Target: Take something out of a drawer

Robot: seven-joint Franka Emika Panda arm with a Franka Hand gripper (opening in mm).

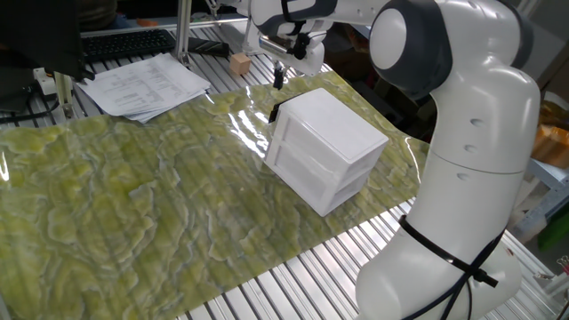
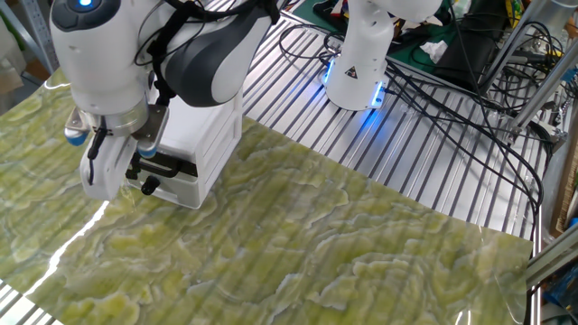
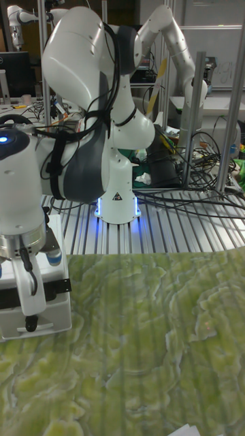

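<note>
Papers point(image 1: 147, 86) and keyboard point(image 1: 124, 42) lie beyond the green mat point(image 1: 151, 196).

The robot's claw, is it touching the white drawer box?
No. In the other fixed view the gripper hangs right in front of the white cabinet, overlapping its black handle, but one fixed view shows a gap plainly.

White cabinet point(image 1: 324, 147) on green-and-yellow marbled mat point(image 1: 133, 204).

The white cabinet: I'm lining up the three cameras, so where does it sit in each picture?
One fixed view: the white cabinet sits right of centre on the green mat.
The other fixed view: upper left, partly behind the arm.
Tall fixed view: lower left edge, behind the claw.
Shared landmark: the green mat.
</note>
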